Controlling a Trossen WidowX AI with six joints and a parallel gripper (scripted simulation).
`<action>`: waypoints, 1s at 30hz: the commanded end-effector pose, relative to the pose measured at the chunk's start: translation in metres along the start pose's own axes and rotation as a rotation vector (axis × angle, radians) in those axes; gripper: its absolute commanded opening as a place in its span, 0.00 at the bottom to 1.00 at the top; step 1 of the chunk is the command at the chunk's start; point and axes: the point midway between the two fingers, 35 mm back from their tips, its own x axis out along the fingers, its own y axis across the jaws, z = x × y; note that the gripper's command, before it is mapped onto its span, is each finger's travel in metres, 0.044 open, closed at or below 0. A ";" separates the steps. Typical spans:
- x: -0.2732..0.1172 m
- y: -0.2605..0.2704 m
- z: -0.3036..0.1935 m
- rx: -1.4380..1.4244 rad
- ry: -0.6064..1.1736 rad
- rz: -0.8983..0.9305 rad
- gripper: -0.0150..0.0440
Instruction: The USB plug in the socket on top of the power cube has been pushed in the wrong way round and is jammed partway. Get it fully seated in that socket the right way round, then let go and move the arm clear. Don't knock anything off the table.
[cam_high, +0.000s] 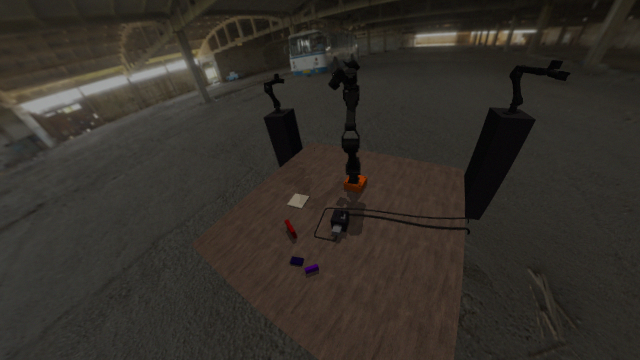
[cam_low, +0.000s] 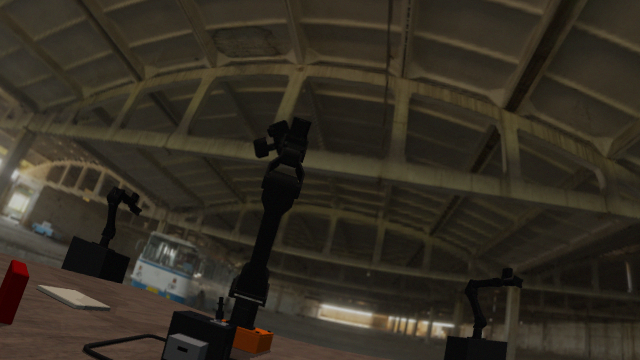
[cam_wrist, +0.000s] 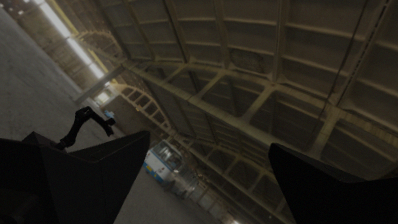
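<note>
Wide open and gripping nothing, the hand (cam_high: 345, 75) (cam_low: 282, 134) (cam_wrist: 210, 143) is raised high above the orange arm base (cam_high: 355, 186) (cam_low: 256, 341). Well below it and apart from it, the black power cube (cam_high: 340, 219) (cam_low: 199, 327) sits on the bench (cam_high: 390, 280) (cam_low: 45, 335), a dark upright piece (cam_low: 220, 309) standing at its top. No writing is readable.

Big old industrial hall: concrete roof trusses (cam_low: 350, 85) (cam_wrist: 200, 102), rough bare floor (cam_high: 150, 200), parked bus (cam_high: 307, 52) (cam_low: 165, 265) (cam_wrist: 162, 162).
</note>
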 end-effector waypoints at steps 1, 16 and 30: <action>0.001 0.002 -0.001 0.012 0.000 0.006 0.98; 0.026 0.216 0.018 0.883 0.181 0.665 1.00; -0.100 0.376 0.118 1.122 0.483 1.299 1.00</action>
